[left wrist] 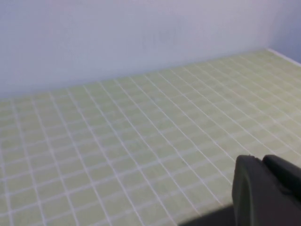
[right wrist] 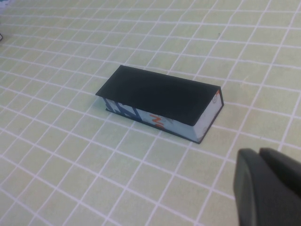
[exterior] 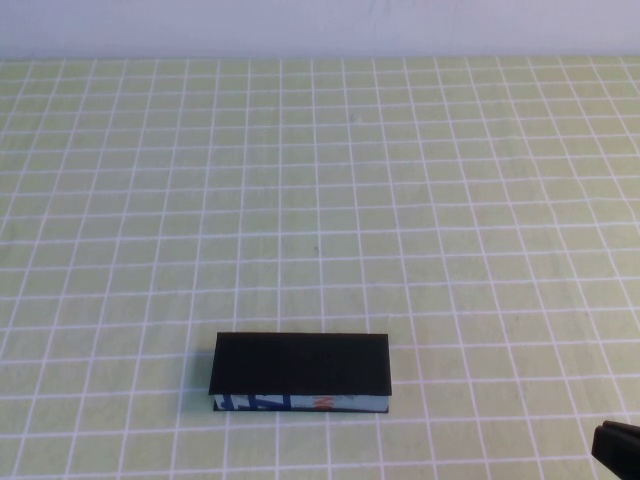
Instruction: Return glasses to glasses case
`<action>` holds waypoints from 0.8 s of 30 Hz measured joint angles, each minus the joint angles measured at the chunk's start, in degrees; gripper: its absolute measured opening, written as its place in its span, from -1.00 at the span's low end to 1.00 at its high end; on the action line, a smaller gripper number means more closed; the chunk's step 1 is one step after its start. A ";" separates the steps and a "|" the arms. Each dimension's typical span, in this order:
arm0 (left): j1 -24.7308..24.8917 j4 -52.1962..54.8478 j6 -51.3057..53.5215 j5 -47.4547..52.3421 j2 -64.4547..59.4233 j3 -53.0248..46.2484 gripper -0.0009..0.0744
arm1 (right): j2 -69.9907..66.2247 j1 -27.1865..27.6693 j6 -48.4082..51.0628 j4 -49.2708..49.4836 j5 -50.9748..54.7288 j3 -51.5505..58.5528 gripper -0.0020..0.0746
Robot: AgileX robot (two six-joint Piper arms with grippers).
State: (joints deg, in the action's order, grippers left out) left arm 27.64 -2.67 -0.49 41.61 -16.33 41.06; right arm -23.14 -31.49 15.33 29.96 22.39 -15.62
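Green-and-white checked tablecloth (exterior: 320, 200) covering the table, glasses case (exterior: 300, 373) lid down near the front edge, centre-left, right gripper (exterior: 620, 450) low at the front right corner, left gripper (left wrist: 268, 193) above bare cloth, finger state of either gripper unclear

Soft, even light, bright, no glare; the case (exterior: 300, 365) casts only a thin shadow on the worktop (exterior: 400, 200). Left wrist view is hazy; near gripper parts blur in both wrist views
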 joint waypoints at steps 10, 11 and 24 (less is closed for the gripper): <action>-14.94 -2.26 0.00 -26.22 0.76 -19.55 -0.98 | 0.00 0.00 0.00 0.00 0.00 0.00 -0.99; -15.18 -2.52 0.00 -26.32 1.64 -21.69 -0.98 | 0.00 0.00 0.00 0.00 0.00 0.00 -0.99; -15.17 -6.10 0.49 -27.75 16.75 -41.56 -0.98 | 0.00 0.00 0.00 0.00 0.63 0.00 -0.99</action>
State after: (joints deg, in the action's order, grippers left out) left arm 12.47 -8.77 0.00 13.86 0.41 -0.50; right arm -23.14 -31.49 15.33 29.96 23.02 -15.62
